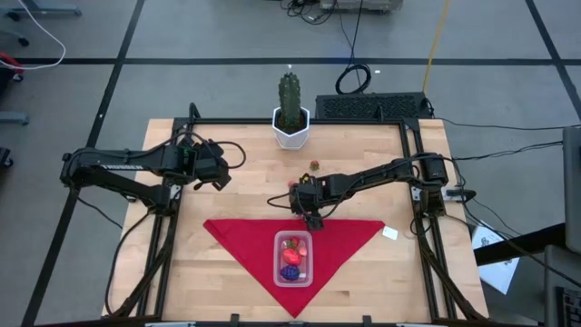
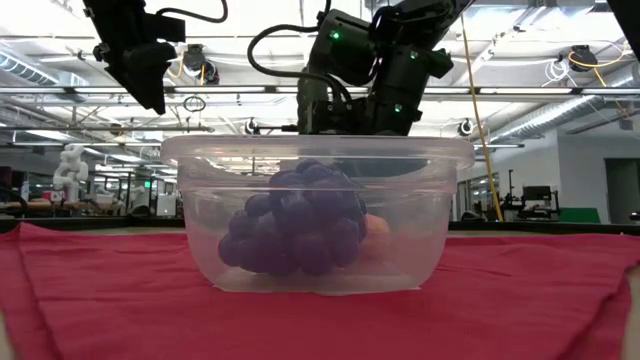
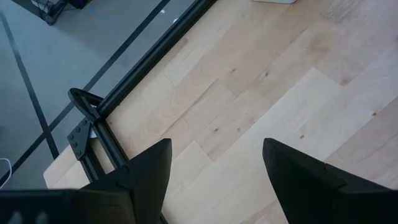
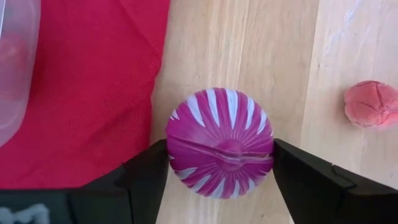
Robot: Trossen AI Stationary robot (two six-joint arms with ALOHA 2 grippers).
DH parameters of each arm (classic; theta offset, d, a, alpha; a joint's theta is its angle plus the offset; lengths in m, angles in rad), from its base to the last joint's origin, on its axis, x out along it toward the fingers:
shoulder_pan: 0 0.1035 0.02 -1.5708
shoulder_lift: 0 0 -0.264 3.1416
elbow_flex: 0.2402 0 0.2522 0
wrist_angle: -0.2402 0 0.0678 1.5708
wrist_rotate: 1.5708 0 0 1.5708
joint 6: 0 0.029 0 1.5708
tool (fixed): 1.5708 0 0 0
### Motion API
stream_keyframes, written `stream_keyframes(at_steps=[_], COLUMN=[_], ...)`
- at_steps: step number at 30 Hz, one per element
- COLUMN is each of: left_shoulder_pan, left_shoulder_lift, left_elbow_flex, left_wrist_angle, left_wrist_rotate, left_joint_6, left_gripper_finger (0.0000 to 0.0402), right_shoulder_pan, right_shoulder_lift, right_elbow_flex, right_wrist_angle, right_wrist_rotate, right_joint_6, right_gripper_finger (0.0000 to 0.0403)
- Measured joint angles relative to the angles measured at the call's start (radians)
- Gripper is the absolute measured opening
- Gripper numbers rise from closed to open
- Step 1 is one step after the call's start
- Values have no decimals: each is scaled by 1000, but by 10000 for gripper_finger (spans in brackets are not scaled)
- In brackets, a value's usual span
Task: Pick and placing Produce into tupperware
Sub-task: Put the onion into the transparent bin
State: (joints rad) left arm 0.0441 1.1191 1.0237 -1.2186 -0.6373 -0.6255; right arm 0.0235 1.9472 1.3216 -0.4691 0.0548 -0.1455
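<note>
From above, you are looking at a light wooden table (image 1: 236,182) set on a grey floor crossed by dark lines, with cables trailing along the far side. A red triangular cloth (image 1: 238,238) lies on the near half, and the clear tupperware (image 1: 293,258) sits on it, already holding red pieces and a dark purple one. A green cactus in a white pot (image 1: 290,113) stands at the far edge, and a small brownish piece (image 1: 314,165) lies on bare wood near it. Your right gripper (image 1: 309,207) reaches in over the far edge of the cloth, just beyond the container. Your left gripper (image 1: 218,173) waits over bare wood on the left side.

From table level, you see a workshop with ceiling beams and lights behind. The container (image 2: 318,212) fills the middle, with a dark purple grape cluster (image 2: 298,224) inside and something orange-pink behind it. Dark arm parts hang above it.

Through the left wrist camera, your left gripper (image 3: 216,165) has its fingers spread apart over bare planks, gripping nothing.

Through the right wrist camera, your right gripper (image 4: 220,163) is clamped on a purple-white striped piece (image 4: 220,143), one finger against each side. It sits over bare wood right beside the cloth's edge (image 4: 93,87). A pink piece (image 4: 371,104) lies on the wood, apart from it. The container's rim (image 4: 13,68) shows at one corner.
</note>
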Motion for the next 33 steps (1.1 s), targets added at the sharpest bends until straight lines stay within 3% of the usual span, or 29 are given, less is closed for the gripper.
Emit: stream_keyframes(at_steps=[12,22,33], left_shoulder_pan=[0,0,0], left_shoulder_lift=[0,0,0], left_elbow_flex=[0,0,0], left_wrist_angle=[2,3,3], left_wrist_rotate=[0,0,0], left_joint_6=[-4,-4,-4], left_gripper_finger=[257,257,257], right_shoulder_pan=[1,36,179], right_shoulder_lift=[-9,-9,-10], right_elbow_flex=[12,192,282], right_wrist_angle=[-40,-212,-294], right_wrist_rotate=[4,80,74], right_joint_6=[3,-17,159], right_gripper_finger=[257,257,257])
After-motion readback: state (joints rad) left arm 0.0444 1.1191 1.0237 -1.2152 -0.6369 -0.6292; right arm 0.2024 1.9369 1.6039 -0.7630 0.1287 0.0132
